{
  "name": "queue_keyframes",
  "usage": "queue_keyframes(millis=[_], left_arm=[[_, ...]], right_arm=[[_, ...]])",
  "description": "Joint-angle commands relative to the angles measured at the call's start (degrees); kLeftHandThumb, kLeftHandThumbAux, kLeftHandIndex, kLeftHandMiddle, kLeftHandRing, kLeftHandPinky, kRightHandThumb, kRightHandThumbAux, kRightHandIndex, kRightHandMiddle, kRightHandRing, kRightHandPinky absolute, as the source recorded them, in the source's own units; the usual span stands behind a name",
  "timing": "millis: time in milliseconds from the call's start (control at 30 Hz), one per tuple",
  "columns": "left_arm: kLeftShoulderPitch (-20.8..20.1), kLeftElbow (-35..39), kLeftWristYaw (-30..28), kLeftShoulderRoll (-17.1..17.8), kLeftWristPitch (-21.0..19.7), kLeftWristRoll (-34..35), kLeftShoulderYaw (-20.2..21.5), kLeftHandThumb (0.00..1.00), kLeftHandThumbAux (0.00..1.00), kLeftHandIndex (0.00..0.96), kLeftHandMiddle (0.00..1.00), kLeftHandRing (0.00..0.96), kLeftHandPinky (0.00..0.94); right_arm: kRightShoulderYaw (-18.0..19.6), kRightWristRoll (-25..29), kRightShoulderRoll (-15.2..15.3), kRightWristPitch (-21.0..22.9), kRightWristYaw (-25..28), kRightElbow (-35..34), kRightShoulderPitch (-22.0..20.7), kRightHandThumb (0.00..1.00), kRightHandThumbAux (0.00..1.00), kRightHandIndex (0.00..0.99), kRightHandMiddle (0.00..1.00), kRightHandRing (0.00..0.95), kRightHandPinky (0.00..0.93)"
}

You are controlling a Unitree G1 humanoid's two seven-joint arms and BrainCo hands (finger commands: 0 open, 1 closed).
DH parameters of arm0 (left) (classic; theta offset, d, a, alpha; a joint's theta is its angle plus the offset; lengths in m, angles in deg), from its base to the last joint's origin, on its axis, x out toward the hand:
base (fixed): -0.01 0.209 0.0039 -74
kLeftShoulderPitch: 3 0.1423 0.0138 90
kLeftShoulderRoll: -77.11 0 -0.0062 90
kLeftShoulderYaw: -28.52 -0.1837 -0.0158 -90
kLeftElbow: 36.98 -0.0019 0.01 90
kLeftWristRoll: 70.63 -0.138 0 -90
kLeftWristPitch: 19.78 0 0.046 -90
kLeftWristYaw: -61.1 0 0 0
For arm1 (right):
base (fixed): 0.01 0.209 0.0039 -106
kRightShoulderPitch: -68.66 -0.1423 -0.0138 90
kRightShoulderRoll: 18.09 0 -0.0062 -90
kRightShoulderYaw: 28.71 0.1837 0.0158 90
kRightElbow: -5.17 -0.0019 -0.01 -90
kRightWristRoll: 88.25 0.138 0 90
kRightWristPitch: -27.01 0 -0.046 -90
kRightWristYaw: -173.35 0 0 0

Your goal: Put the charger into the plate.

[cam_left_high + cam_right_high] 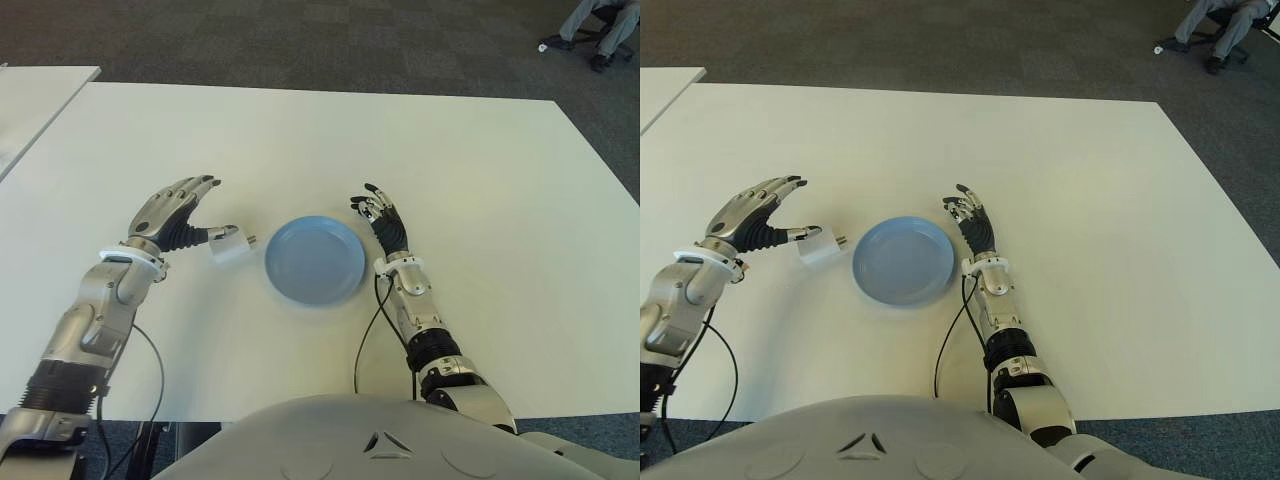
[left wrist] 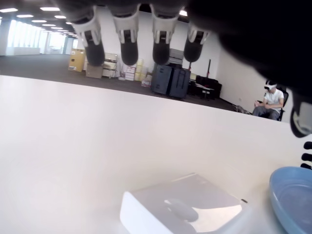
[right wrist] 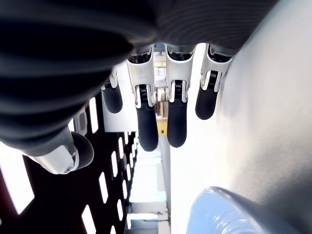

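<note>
Left eye view showed my open left hand (image 1: 178,215) over the charger (image 1: 229,244), at the plate's (image 1: 315,260) nine o'clock; right hand (image 1: 381,218) open at three.

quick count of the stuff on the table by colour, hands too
white charger: 1
blue plate: 1
robot hands, both open, holding nothing: 2, left hand around the charger, right hand just right of the plate
total: 4

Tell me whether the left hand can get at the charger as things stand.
Probably yes: the left hand hovers open right over the charger, nothing between them; the plate lies just beyond.
</note>
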Motion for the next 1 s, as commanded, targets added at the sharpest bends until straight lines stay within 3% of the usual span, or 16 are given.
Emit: queue_keyframes(millis=[33, 267, 567, 1000], left_arm=[[1.02, -1.57, 2.57, -5.21, -3.94, -1.15, -2.44, 0.321, 0.28, 0.0, 0.0, 0.004, 0.057], [1.83, -4.37, 6.07, -8.9, -6.53, -1.9, -4.14, 0.312, 0.269, 0.0, 0.0, 0.015, 0.079], [3.24, -3.61, 5.78, -11.72, -10.33, -0.82, -4.94, 0.254, 0.275, 0.0, 0.004, 0.029, 0.077], [6.43, 1.52, 1.22, -10.18, -12.52, -0.1, -5.59, 0.188, 0.303, 0.0, 0.0, 0.013, 0.065]], right_arm=[[0.67, 0.56, -0.39, 0.6, -0.44, 2.36, 0.77, 0.0, 0.526, 0.132, 0.315, 0.276, 0.213], [1.04, 0.73, -0.61, 0.09, -0.62, 2.59, 0.74, 0.0, 0.528, 0.133, 0.292, 0.256, 0.202], [0.92, 0.31, -0.83, -0.32, -1.32, 2.42, 0.84, 0.0, 0.534, 0.136, 0.282, 0.249, 0.202], [0.69, 0.16, -0.8, -0.35, -1.48, 2.4, 0.88, 0.0, 0.531, 0.132, 0.28, 0.25, 0.204]])
